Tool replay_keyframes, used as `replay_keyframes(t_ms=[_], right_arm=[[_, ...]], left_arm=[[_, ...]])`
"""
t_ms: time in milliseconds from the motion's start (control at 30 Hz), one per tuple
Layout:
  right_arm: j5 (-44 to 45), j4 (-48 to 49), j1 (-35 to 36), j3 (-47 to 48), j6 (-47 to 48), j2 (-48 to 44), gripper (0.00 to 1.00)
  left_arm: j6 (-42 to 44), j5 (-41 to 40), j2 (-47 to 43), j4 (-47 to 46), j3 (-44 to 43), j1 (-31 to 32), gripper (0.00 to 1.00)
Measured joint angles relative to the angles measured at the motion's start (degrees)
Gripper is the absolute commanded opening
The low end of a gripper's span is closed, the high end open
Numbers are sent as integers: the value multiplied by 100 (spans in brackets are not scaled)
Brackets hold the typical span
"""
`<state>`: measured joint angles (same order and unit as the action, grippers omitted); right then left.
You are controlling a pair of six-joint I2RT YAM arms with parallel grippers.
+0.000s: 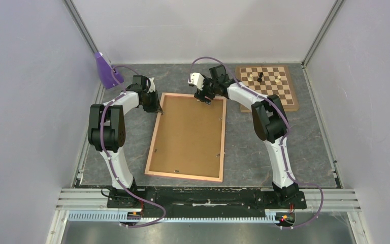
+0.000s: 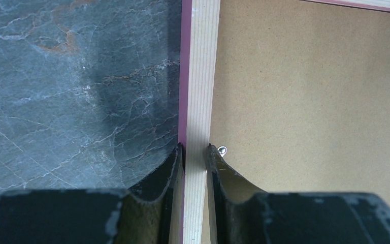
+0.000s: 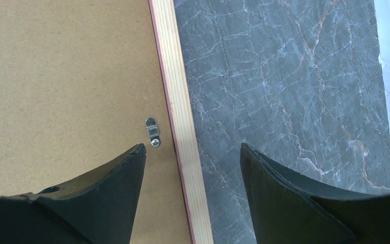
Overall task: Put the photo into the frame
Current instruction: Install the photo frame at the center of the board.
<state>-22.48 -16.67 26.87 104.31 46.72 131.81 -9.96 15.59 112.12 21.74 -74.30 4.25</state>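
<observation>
The frame [image 1: 153, 137] lies back side up on the table, its pale wood rails around a brown backing board [image 1: 189, 134]. The photo is hidden. My left gripper [image 1: 157, 108] is shut on the frame's left rail near the far left corner. In the left wrist view the fingers pinch the rail [image 2: 200, 76] from both sides, gripper [image 2: 195, 150]. My right gripper [image 1: 205, 99] is open at the frame's far edge. In the right wrist view its jaws straddle the rail [image 3: 175, 86], gripper [image 3: 193, 147], one finger over the backing board [image 3: 66, 76].
A brown-and-cream chessboard [image 1: 267, 86] with a few pieces [image 1: 259, 77] lies at the far right. A purple object [image 1: 106, 71] stands at the far left by the wall. Small metal clips [image 3: 152, 131] hold the backing board. Walls enclose the grey table [image 1: 304, 137].
</observation>
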Motion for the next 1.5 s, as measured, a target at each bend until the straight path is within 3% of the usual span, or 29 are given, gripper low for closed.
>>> replay_keyframes(t_ms=[800,1500], right_arm=[[-42,334,0,72,-466,271,68],[219,372,74,90,-828,306,46]], left_arm=[[0,2,0,0,2,0,2],[0,2,0,-2,2,0,2]])
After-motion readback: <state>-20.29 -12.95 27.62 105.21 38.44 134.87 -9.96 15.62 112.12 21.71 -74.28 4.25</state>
